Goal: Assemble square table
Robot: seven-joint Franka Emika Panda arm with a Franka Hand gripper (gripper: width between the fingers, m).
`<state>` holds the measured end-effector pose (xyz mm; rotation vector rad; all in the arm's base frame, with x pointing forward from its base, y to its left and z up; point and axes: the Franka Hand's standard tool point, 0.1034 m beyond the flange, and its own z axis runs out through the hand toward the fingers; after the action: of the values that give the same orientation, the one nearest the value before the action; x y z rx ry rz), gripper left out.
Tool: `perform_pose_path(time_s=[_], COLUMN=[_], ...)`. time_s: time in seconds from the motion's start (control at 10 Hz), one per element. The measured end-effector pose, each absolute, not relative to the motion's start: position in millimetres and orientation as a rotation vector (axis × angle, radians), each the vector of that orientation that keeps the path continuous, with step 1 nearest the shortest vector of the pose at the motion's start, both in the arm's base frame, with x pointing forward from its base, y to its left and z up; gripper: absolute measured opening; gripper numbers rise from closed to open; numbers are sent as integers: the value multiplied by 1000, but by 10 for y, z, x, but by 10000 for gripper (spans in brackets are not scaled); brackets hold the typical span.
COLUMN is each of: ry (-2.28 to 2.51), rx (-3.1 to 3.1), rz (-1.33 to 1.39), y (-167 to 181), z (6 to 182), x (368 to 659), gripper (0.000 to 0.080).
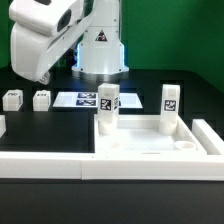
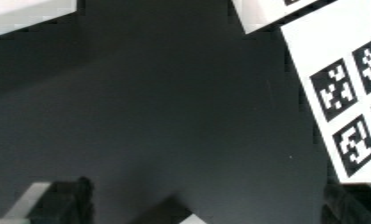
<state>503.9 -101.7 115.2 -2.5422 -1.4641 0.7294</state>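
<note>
The tool (image 2: pixel 125 206) hangs spread and empty over the black counter (image 2: pixel 146 110), beside the marker board (image 2: pixel 351 100). The square tabletop (image 1: pixel 140 146) lies by the counter's edge nearest the exterior camera. A first leg (image 1: pixel 107 108) and a second leg (image 1: pixel 171 106) stand upright at its far corners. A third leg (image 1: pixel 12 98) and a fourth leg (image 1: pixel 41 98) sit apart toward the exterior view's left.

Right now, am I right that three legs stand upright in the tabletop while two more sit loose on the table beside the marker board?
Not quite: the exterior view shows only two upright legs standing in the tabletop, not three. The rest holds: two loose legs do sit on the table beside the marker board.
</note>
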Motion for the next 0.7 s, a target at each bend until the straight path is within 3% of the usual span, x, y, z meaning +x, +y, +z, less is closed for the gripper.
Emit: perform_pose_path(time_s=[0.3, 0.5, 0.7], ry=[-928, -706, -524], rx=[-2855, -2954, -3016], rz=[793, 792, 783], y=[-1401, -1529, -1438], z=[972, 849, 861], x=[4526, 4409, 4454], gripper=[649, 649, 649])
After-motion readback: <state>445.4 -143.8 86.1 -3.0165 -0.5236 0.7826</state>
